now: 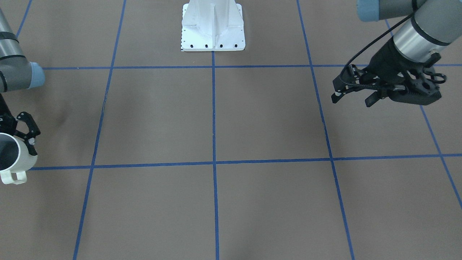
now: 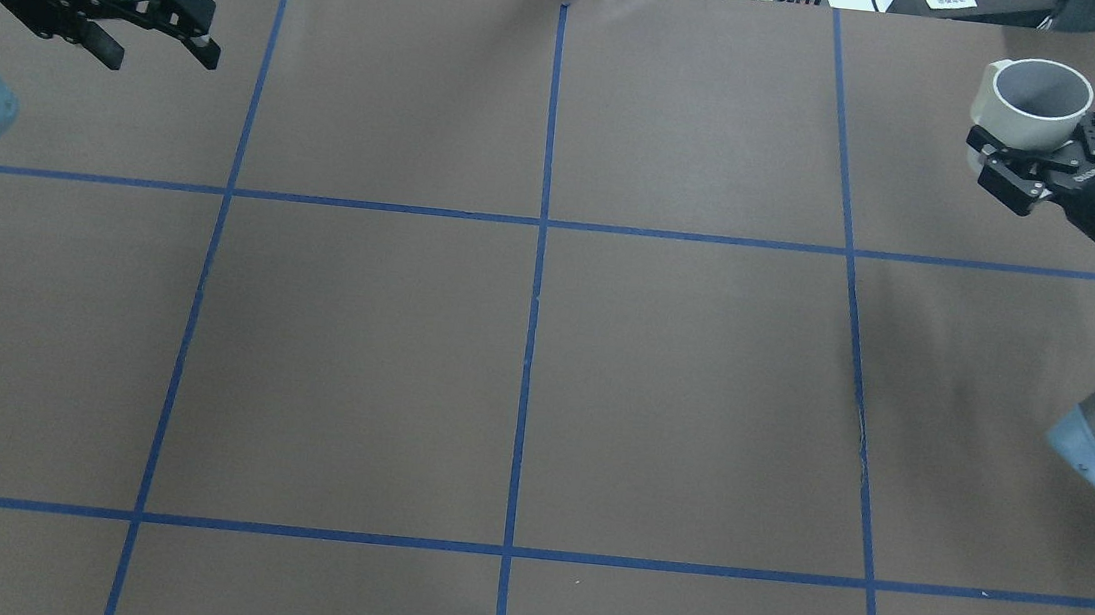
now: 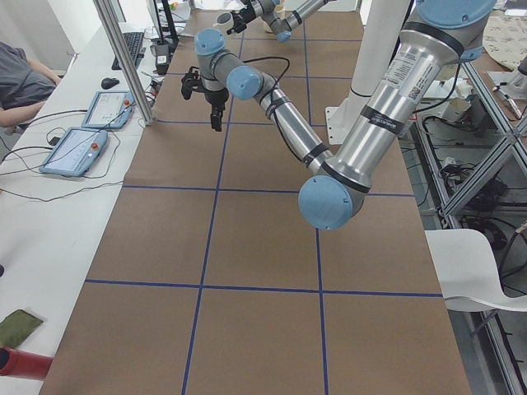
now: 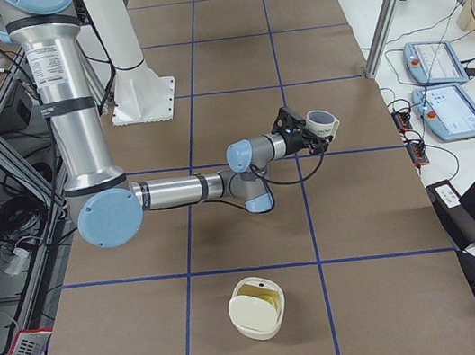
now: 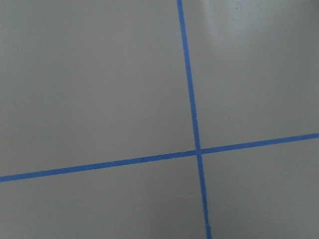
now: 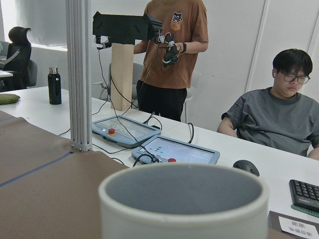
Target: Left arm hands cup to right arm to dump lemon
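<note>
My right gripper [image 2: 1038,136] is shut on the white cup [image 2: 1038,99] at the far right of the table and holds it mouth up, above the surface. The cup also shows in the front view [image 1: 12,159] with its handle low, in the right-side view [image 4: 322,123], and close up in the right wrist view [image 6: 184,201]. What shows of its grey inside is bare. My left gripper [image 2: 165,55] is open and empty at the far left, above the table; it also shows in the front view [image 1: 352,100]. A dull yellow piece [image 4: 259,297], perhaps the lemon, lies in a white bowl [image 4: 255,323].
The brown table [image 2: 522,365] has a grid of blue tape. The white robot base [image 1: 213,29] stands at the robot's side. Beyond the far edge stands a metal post [image 6: 79,74], with tablets [image 6: 174,149] and operators [image 6: 284,119] at a white desk.
</note>
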Available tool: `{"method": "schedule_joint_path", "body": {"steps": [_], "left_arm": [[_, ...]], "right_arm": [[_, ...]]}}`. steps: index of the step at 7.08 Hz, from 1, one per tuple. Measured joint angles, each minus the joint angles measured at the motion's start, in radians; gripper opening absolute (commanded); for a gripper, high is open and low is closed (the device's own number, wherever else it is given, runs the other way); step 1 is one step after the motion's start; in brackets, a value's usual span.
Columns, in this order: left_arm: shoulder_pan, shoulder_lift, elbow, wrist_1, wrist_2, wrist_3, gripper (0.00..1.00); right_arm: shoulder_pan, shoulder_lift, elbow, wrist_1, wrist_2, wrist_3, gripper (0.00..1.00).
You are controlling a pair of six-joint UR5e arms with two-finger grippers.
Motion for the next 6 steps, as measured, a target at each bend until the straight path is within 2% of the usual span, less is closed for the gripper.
{"method": "schedule_joint_path", "body": {"steps": [2, 6], "left_arm": [[0.079, -0.076, 0.003, -0.001, 0.042, -0.157, 1.00], [0.195, -0.157, 0.010, -0.001, 0.107, -0.348, 1.00]], "right_arm": [[-0.123, 0.077, 0.009, -0.068, -0.170, -0.007, 0.00], [-0.338, 0.166, 0.147, -0.293, -0.456, -0.012, 0.00]]}}
